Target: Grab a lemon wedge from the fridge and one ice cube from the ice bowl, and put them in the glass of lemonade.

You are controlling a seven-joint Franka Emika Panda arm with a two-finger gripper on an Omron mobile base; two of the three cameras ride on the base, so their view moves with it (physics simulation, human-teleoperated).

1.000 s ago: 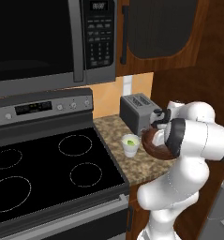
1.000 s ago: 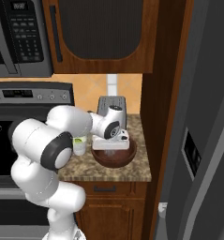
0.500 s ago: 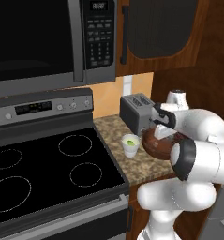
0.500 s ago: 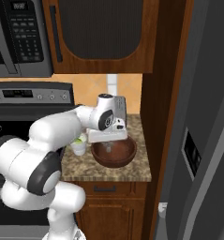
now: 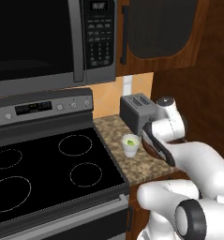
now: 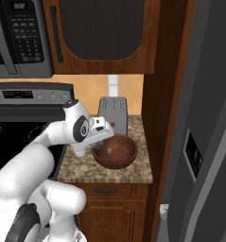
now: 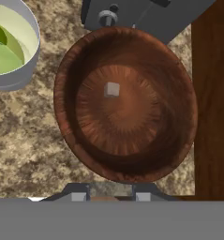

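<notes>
The pincer [image 7: 106,196], narrowly spread and empty, hangs above the ice bowl [image 7: 127,161] holding one ice cube [image 7: 112,89].

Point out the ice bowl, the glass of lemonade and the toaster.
ice bowl [image 7: 127,98], hand view, inner floor.
glass of lemonade [image 5: 130,146], left base view, side wall.
toaster [image 6: 113,115], right base view, front face.

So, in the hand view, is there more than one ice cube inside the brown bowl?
No, the hand view shows a single small whitish ice cube lying on the floor of the ice bowl.
</notes>
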